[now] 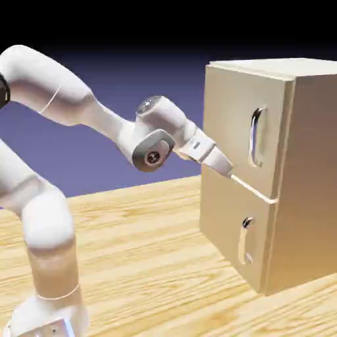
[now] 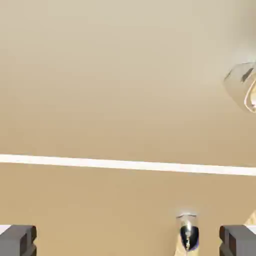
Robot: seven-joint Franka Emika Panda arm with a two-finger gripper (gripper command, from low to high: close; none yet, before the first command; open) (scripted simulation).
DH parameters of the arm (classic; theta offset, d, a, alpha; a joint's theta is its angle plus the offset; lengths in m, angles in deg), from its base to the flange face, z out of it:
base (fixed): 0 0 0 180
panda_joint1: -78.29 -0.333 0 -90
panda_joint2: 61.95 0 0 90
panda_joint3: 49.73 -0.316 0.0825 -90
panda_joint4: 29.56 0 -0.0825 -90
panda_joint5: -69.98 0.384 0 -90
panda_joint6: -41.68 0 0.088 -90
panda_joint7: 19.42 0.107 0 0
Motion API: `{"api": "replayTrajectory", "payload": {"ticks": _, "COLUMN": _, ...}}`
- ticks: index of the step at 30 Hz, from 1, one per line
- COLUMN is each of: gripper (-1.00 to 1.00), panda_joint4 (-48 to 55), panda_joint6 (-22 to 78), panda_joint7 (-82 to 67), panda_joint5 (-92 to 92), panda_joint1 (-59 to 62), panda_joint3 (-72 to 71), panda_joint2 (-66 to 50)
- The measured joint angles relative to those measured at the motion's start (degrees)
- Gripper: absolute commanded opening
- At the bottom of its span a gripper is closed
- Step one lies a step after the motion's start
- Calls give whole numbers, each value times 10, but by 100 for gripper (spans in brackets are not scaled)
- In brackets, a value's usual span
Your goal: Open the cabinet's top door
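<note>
Hand [image 1: 227, 170] spread wide open, nothing between the fingers [image 2: 18, 240], aimed clearly downward at the cabinet [image 1: 309, 178] front and parked right by the seam where the two panels meet. Makes sense as an approach pose, probably: jaws wide so there's room to slip around a handle, but not lined up with the right one yet. From the hand view, just beige wood filling everything, a pale gap line running across, the small lower handle [image 2: 187, 235] poking up near the bottom edge and a bit of the long curved bar handle [image 1: 256, 136] off at the far right. Top door [image 1: 240, 122] looks fully shut, flush with the cabinet face, bar handle mounted vertically toward the edge away from the hand, higher than where the fingers sit now. So likely needs a lift up and across the door to reach it. Can't tell if fingertips touch the wood or hover just off it. Cabinet standing upright on a light wood-grain counter [image 1: 145, 250], bare around the cabinet, plain blue-violet backdrop fading to black behind.
</note>
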Motion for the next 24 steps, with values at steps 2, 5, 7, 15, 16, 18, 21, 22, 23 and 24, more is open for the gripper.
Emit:
{"api": "replayTrajectory", "payload": {"ticks": 2, "gripper": 100, "panda_joint4": 4, "panda_joint6": 4, "panda_joint7": 37, "panda_joint5": -50, "panda_joint1": -15, "panda_joint3": 17, "panda_joint2": 8}}
{"api": "replayTrajectory", "payload": {"ticks": 5, "gripper": 100, "panda_joint4": 11, "panda_joint6": 11, "panda_joint7": 93, "panda_joint5": -125, "panda_joint1": -36, "panda_joint3": 43, "panda_joint2": 20}}
{"api": "replayTrajectory", "payload": {"ticks": 7, "gripper": 100, "panda_joint4": 16, "panda_joint6": 15, "panda_joint7": 130, "panda_joint5": -174, "panda_joint1": -51, "panda_joint3": 60, "panda_joint2": 28}}
{"api": "replayTrajectory", "payload": {"ticks": 15, "gripper": 100, "panda_joint4": 33, "panda_joint6": 32, "panda_joint7": 278, "panda_joint5": -374, "panda_joint1": -109, "panda_joint3": 128, "panda_joint2": 59}}
{"api": "replayTrajectory", "payload": {"ticks": 16, "gripper": 100, "panda_joint4": 36, "panda_joint6": 34, "panda_joint7": 297, "panda_joint5": -399, "panda_joint1": -116, "panda_joint3": 136, "panda_joint2": 63}}
{"api": "replayTrajectory", "payload": {"ticks": 18, "gripper": 100, "panda_joint4": 40, "panda_joint6": 38, "panda_joint7": 334, "panda_joint5": -449, "panda_joint1": -131, "panda_joint3": 153, "panda_joint2": 71}}
{"api": "replayTrajectory", "payload": {"ticks": 21, "gripper": 100, "panda_joint4": 47, "panda_joint6": 45, "panda_joint7": 389, "panda_joint5": -523, "panda_joint1": -152, "panda_joint3": 179, "panda_joint2": 83}}
{"api": "replayTrajectory", "payload": {"ticks": 22, "gripper": 100, "panda_joint4": 49, "panda_joint6": 47, "panda_joint7": 408, "panda_joint5": -548, "panda_joint1": -160, "panda_joint3": 188, "panda_joint2": 87}}
{"api": "replayTrajectory", "payload": {"ticks": 23, "gripper": 100, "panda_joint4": 51, "panda_joint6": 49, "panda_joint7": 426, "panda_joint5": -573, "panda_joint1": -167, "panda_joint3": 196, "panda_joint2": 91}}
{"api": "replayTrajectory", "payload": {"ticks": 24, "gripper": 100, "panda_joint4": 53, "panda_joint6": 51, "panda_joint7": 445, "panda_joint5": -598, "panda_joint1": -174, "panda_joint3": 205, "panda_joint2": 95}}
